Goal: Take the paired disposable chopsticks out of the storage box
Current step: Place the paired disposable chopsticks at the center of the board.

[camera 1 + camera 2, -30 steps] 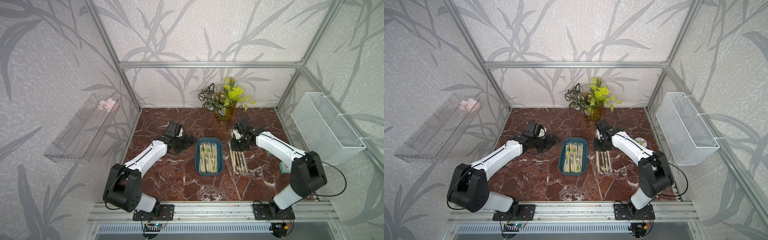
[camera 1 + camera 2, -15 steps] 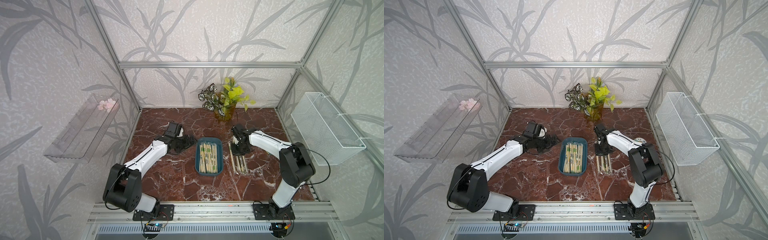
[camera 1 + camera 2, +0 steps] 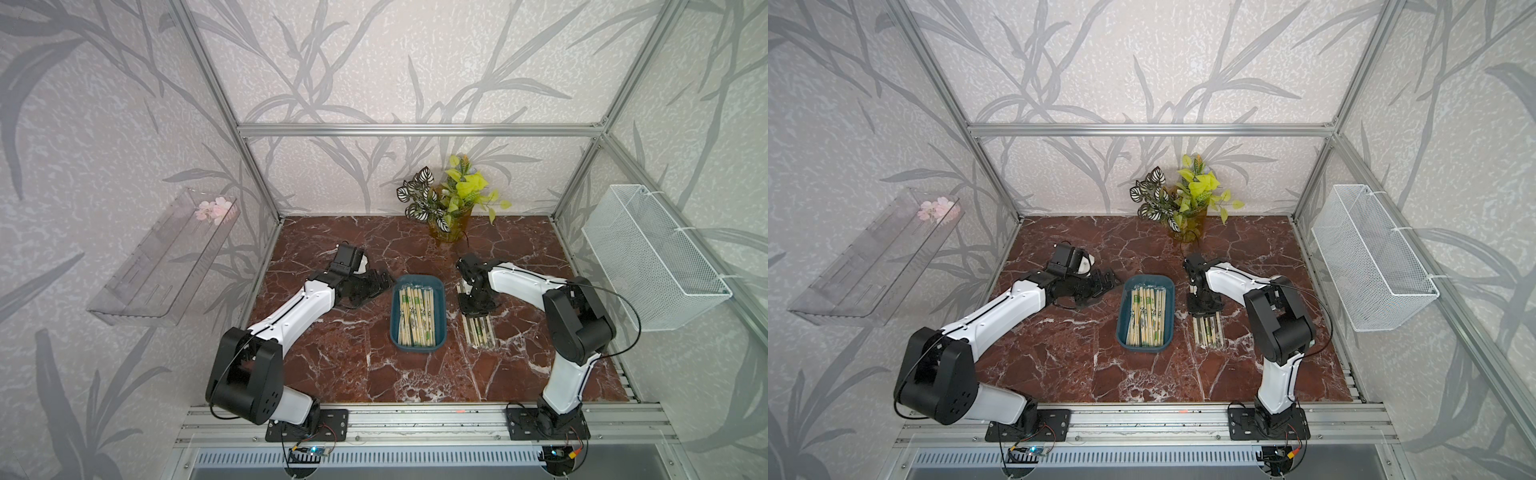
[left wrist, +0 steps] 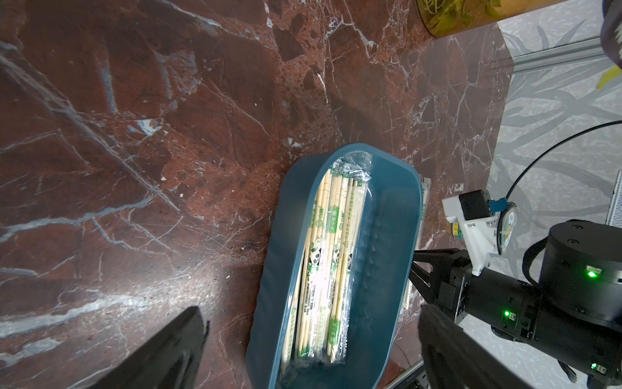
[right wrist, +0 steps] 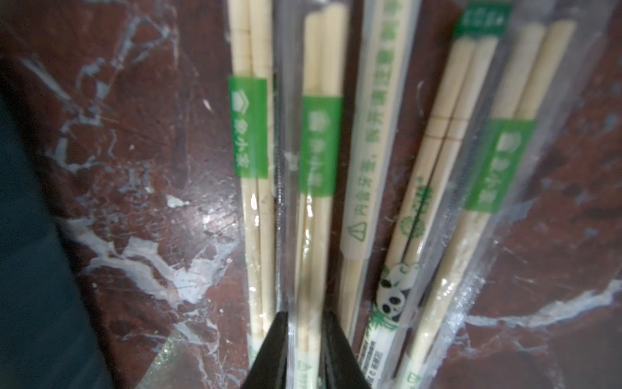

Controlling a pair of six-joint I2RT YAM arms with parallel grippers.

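Storage box (image 3: 418, 279) at tabletop (image 3: 332, 374) centre; chopstick pairs (image 3: 417, 316) inside, lying lengthwise. Five wrapped pairs (image 3: 481, 334) in row on tabletop at 3 o'clock of box, just beside it. Right tool (image 5: 304, 336) down over row's 12 o'clock end, fingers (image 5: 269, 353) straddling one pair; clamped or let go: cannot tell. Left tool (image 3: 380, 284) at 10 o'clock of box, spread wide, holding nothing

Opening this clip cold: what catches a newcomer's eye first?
The teal storage box in the middle of the marble table, packed with wrapped chopsticks. Next, the row of pairs laid out beside it, with the right gripper down over the row's back end, jaws straddling one pair. A potted plant stands at the back.
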